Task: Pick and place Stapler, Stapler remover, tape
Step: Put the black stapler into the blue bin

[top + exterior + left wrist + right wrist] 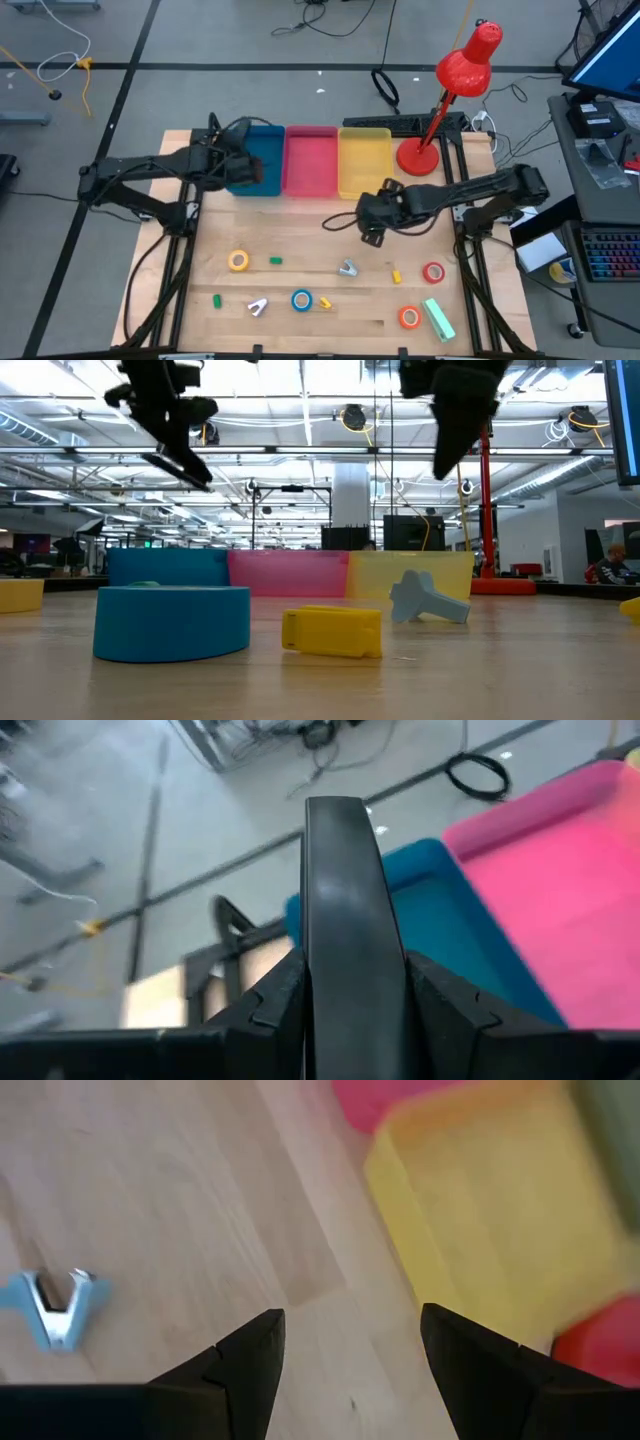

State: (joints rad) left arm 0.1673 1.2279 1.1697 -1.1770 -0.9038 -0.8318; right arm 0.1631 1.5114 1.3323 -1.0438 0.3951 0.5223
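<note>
From above, the left hand (243, 160) hangs over the blue bin (262, 160) at the far side of the table (300, 250), while the right hand (372, 215) hovers over bare wood just near of the yellow bin (364, 160). The pink bin (311, 160) sits between the two. Most items remain spread along the near half: a yellow tape roll (238, 261), a blue tape roll (302, 300), two red-orange rolls (433, 272) at the right, a green stapler (439, 318), and two staple removers (347, 268).

The low view shows both arms raised above the table, with the blue roll (172, 622), a small yellow stapler (332, 631) and a blue-grey remover (428, 600) lying in front of the bins.

In the left wrist view, the left hand is closed part-way on a dark stapler (350, 920), poised above the blue bin (440, 910).

The right wrist view shows the right hand's fingers (250, 1360) spread wide and empty, a remover (55, 1305) off to one side on the wood.

By my reckoning the sorting is early: one stapler is about to be dropped, and nearly everything else is left to move.
</note>
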